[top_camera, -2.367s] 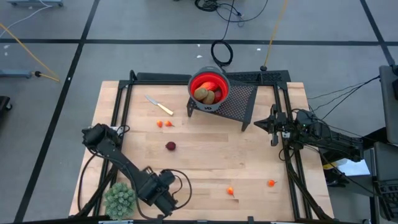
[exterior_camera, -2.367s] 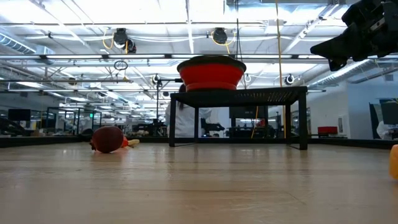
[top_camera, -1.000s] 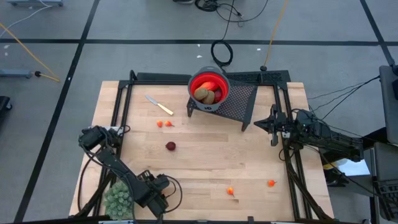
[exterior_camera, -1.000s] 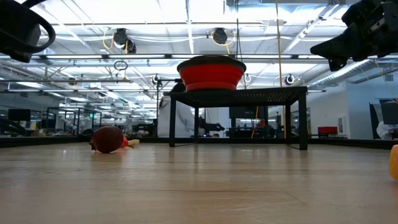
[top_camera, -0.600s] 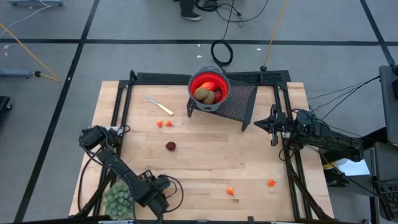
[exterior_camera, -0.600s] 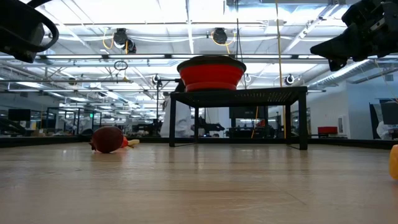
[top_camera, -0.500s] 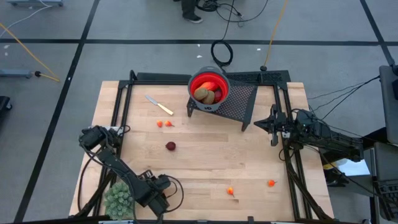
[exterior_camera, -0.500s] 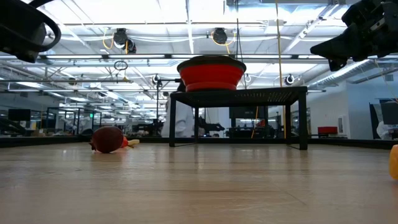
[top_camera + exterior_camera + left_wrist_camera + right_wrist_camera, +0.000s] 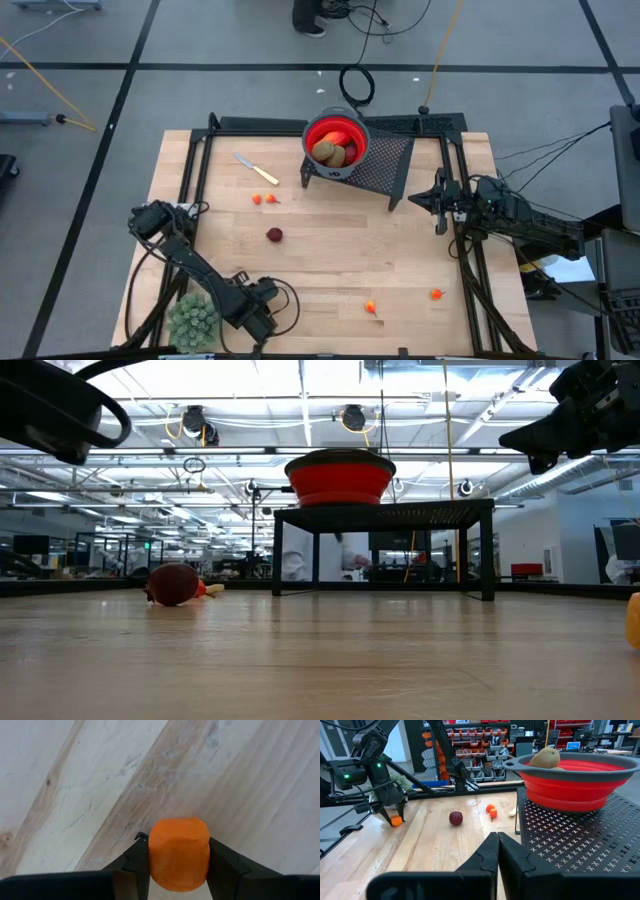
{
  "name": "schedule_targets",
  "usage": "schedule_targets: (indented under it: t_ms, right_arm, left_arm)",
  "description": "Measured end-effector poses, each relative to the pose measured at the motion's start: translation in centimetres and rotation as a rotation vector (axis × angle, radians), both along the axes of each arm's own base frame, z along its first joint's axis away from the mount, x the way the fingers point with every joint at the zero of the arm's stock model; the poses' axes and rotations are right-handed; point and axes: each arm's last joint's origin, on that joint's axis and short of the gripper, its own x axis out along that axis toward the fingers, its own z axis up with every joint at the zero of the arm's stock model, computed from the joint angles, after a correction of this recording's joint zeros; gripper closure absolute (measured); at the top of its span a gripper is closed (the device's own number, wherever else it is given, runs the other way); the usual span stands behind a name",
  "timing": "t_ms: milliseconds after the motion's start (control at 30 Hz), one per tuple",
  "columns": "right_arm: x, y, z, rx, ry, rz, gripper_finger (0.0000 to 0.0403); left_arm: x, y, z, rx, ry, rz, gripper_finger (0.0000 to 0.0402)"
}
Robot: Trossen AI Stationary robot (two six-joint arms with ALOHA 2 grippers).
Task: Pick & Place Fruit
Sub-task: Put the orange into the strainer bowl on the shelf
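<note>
orange fills the space between my left gripper (image 9: pixel 178 865) fingers: a tiny orange piece (image 9: pixel 178 852) that they have just closed in on, pads touching both its sides, low over the wooden worktop (image 9: pixel 330 255) at its near left edge, beside the spiky plant ball (image 9: pixel 192 318). that reads as a fresh grasp, so lifting comes next. farther out lie a dark red fruit (image 9: pixel 274 235) and more orange bits (image 9: pixel 263 199). my right gripper (image 9: pixel 496 851) waits pressed together near the stand, where the red bowl (image 9: pixel 336 138) holds two kiwis (image 9: pixel 331 152).

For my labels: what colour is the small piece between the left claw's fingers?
Orange. The small piece shows best in the left wrist view, between the left claw fingers.
</note>
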Motion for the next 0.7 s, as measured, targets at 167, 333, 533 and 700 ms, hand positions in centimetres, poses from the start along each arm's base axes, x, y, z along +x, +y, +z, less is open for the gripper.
schedule_targets:
  t_ms: [167,333,533,700]
  right_arm:
    - [0.0,0.0,0.0,0.0,0.0,0.0,0.0403]
    - [0.0,0.0,0.0,0.0,0.0,0.0,0.0403]
    - [0.0,0.0,0.0,0.0,0.0,0.0,0.0403]
    - [0.0,0.0,0.0,0.0,0.0,0.0,0.0403]
  left_arm:
    - [0.3,0.1,0.7,-0.017,-0.021,-0.016,0.0261]
    - [0.6,0.6,2.4,-0.044,-0.087,-0.006,0.0257]
    - [1.1,1.6,5.9,-0.034,-0.311,0.036,0.0257]
    - [1.3,2.7,9.2,0.013,-0.542,0.092,0.0257]
